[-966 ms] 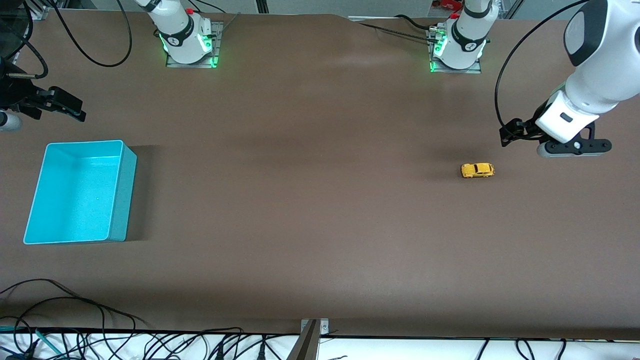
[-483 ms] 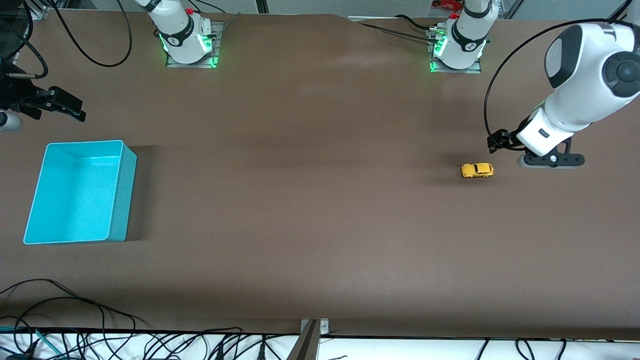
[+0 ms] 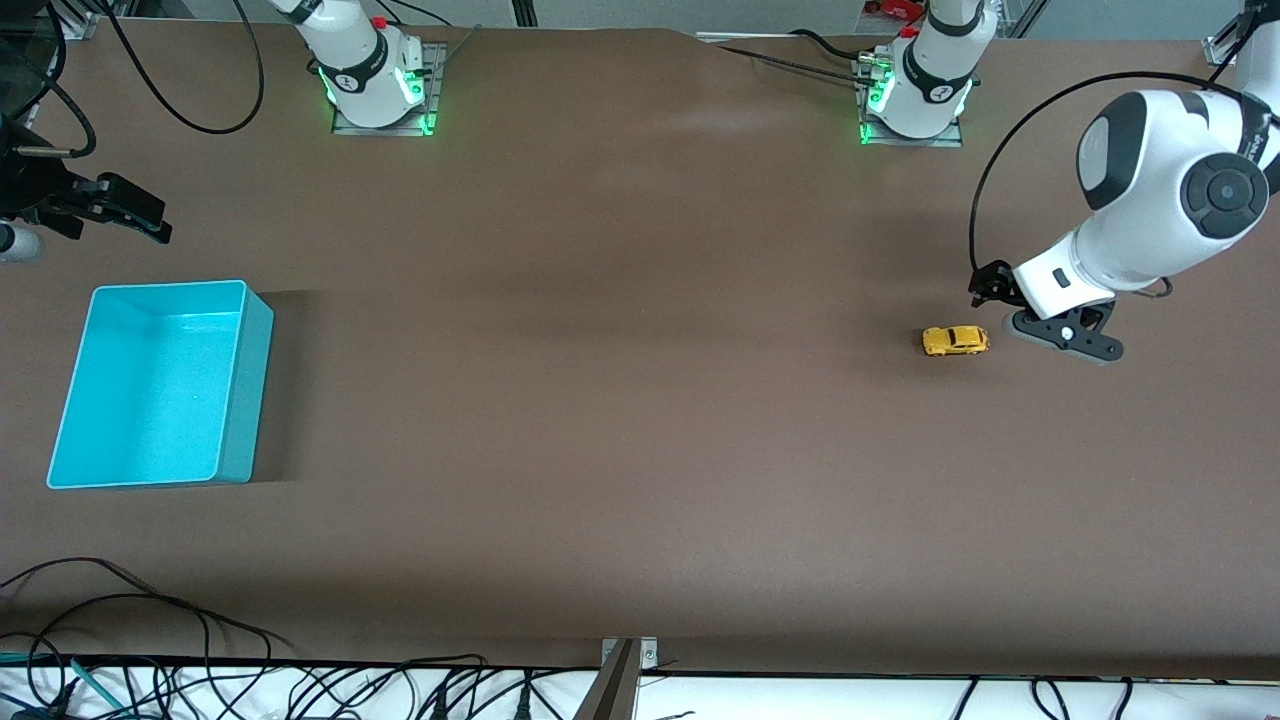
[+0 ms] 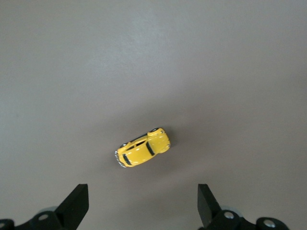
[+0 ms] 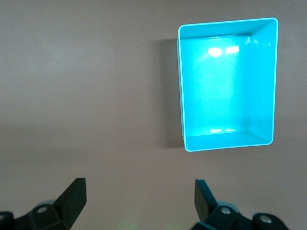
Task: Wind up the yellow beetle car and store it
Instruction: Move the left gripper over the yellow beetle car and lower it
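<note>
The yellow beetle car (image 3: pixel 955 341) stands on its wheels on the brown table, toward the left arm's end. My left gripper (image 3: pixel 1062 336) hangs over the table just beside the car, on the side of the left arm's end. In the left wrist view the car (image 4: pixel 143 147) lies a little ahead of the open, empty gripper (image 4: pixel 142 211). My right gripper (image 3: pixel 135 212) waits over the table at the right arm's end, open and empty (image 5: pixel 139 201). The turquoise bin (image 3: pixel 246 395) is empty and also shows in the right wrist view (image 5: pixel 225 140).
The two arm bases (image 3: pixel 375 85) (image 3: pixel 915 95) stand along the table edge farthest from the front camera. Loose cables (image 3: pixel 150 640) lie along the edge nearest to it. A metal bracket (image 3: pixel 625 660) sits at the middle of that edge.
My left arm has come down and swung in toward the car, and its hand has turned. The car, the bin and the right arm have not moved.
</note>
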